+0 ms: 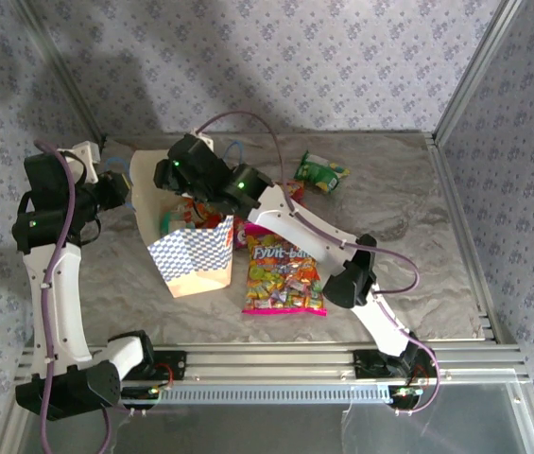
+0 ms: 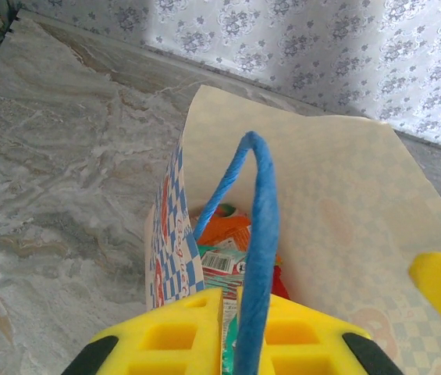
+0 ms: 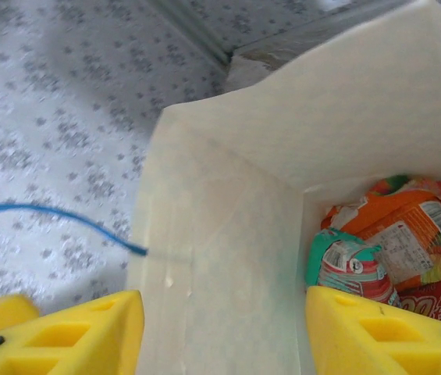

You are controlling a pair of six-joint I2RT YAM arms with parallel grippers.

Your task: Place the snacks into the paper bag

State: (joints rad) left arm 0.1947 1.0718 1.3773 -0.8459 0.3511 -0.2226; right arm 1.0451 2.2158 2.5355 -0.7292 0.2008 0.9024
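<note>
Yellow left fingers [image 2: 165,340] were pressed nearly together on the blue cord handle [image 2: 261,234] of the paper bag [image 2: 345,203], the cord rising from the narrow slit between them in a loop over the bag's open mouth. The right fingers [image 3: 80,336] stood wide apart above that mouth, gripping nothing and touching nothing. Below them, at the bottom of the bag, lay an orange packet [image 3: 392,219], a teal packet [image 3: 345,266] and a red packet [image 3: 431,301], crowded against one another.

From above, the left arm [image 1: 54,274] rose from its base and bent over to the bag's left rim. The right arm [image 1: 314,232] stretched diagonally from its base across the table [image 1: 418,246] to the bag's top. The bag sat left of centre, its checkered side toward the bases. A large pink packet [image 1: 284,279] lay flat on the table just beside the bag's right side, and a green packet [image 1: 321,173] lay well apart near the back.
</note>
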